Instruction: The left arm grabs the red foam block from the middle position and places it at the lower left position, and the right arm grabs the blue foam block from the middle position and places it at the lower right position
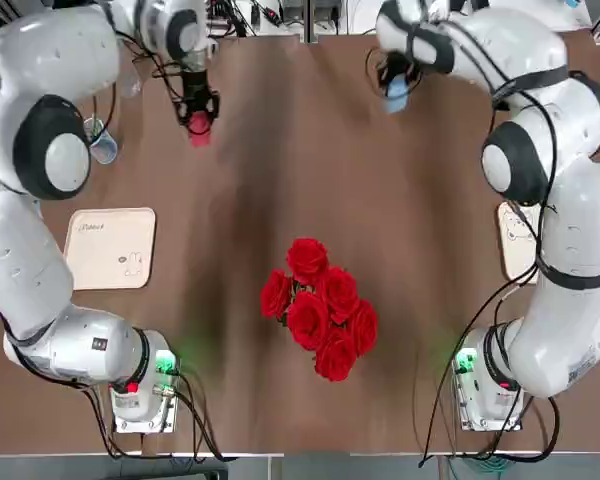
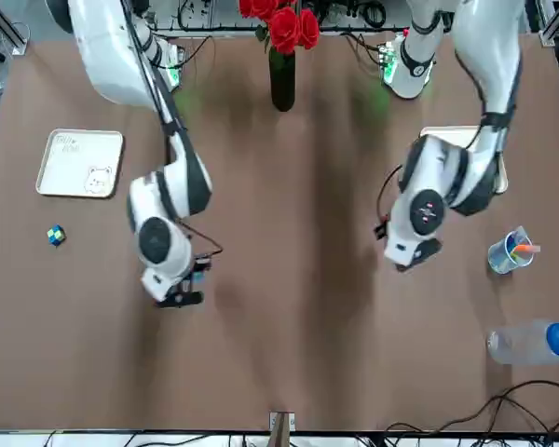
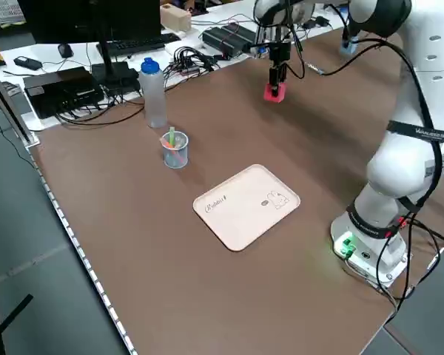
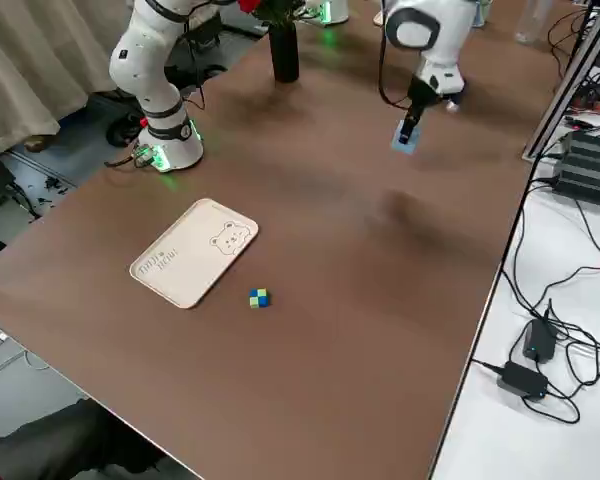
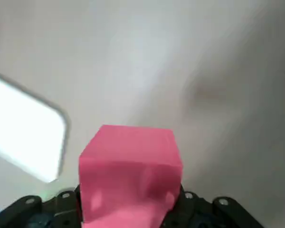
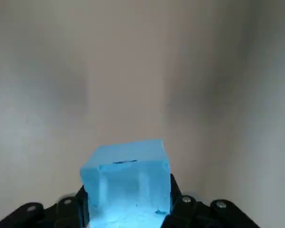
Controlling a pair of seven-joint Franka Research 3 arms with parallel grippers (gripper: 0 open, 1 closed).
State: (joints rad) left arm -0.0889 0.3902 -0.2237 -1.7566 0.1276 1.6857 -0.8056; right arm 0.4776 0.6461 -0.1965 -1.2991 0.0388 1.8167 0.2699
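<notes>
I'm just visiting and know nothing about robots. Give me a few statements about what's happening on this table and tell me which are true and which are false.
1. The left gripper holds the red foam block. True.
2. The blue foam block lies on the cream tray. False: the right gripper holds it in the air, far from that tray.
3. The roses stand between the two arm bases. True.
4. The red foam block rests on the left tray. False: that tray is bare.
</notes>
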